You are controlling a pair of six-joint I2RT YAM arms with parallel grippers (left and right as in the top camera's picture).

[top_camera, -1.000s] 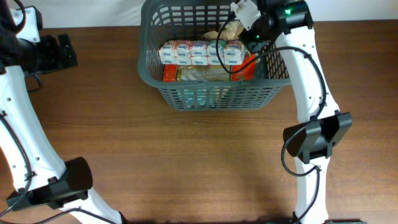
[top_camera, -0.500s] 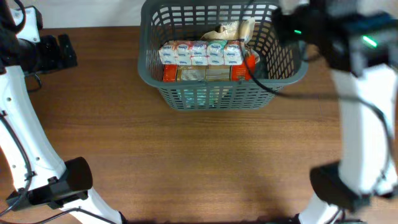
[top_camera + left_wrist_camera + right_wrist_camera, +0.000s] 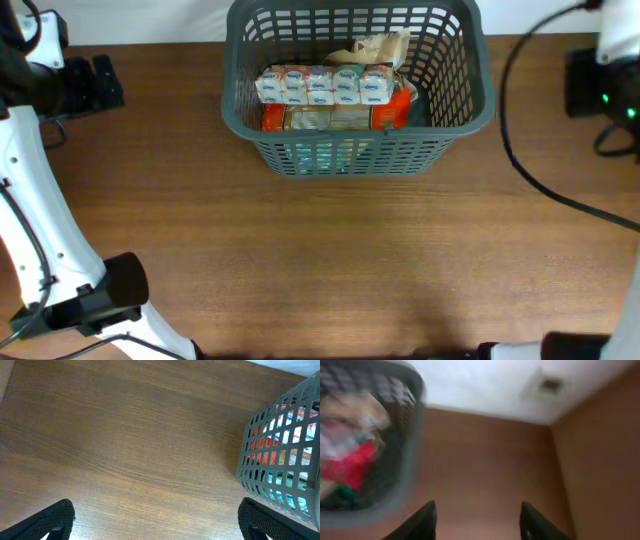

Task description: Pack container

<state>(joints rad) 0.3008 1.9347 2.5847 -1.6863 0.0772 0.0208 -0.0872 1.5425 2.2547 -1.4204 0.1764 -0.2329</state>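
My right arm has swung clear of the container (image 3: 350,155), at the far middle of the table (image 3: 300,260); the right gripper (image 3: 477,521) hangs beside it, jaws apart and empty, so I judge that drop done, while the left gripper (image 3: 160,527) waits wide open. The right wrist view is smeared, and the overhead crops that arm at the frame edge.

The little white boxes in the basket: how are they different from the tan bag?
The little white boxes are several in a neat row; the tan bag is one alone. The boxes are white and square-edged; the bag is tan and crumpled. Both are inside the grey basket.
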